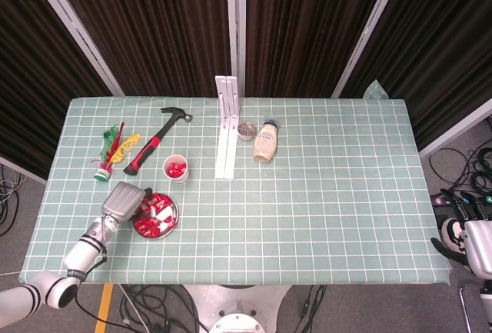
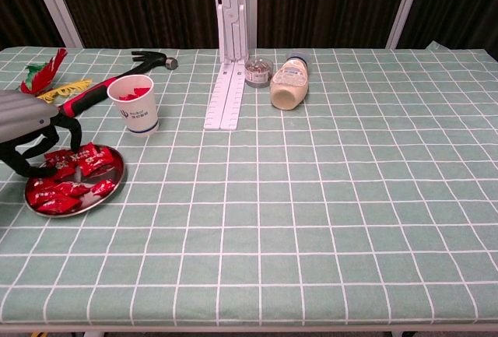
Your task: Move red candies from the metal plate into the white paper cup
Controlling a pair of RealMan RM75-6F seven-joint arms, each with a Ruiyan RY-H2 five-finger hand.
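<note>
**Even overhead light, sharp frames**

Bright, diffuse light falls evenly on the table [image 1: 307,194]; shadows are short and soft. Dark curtains [image 1: 307,25] behind swallow detail. Both views are sharp, without glare or visible blur.

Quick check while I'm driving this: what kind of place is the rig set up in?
Probably a lab or test booth, not a home: dark curtains on metal frames enclose the table, cables lie loose on the floor, and unrelated props such as a hammer share the checked cloth.

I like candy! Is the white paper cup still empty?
No, the white paper cup already has red candy inside, showing over its rim in the chest view.
</note>
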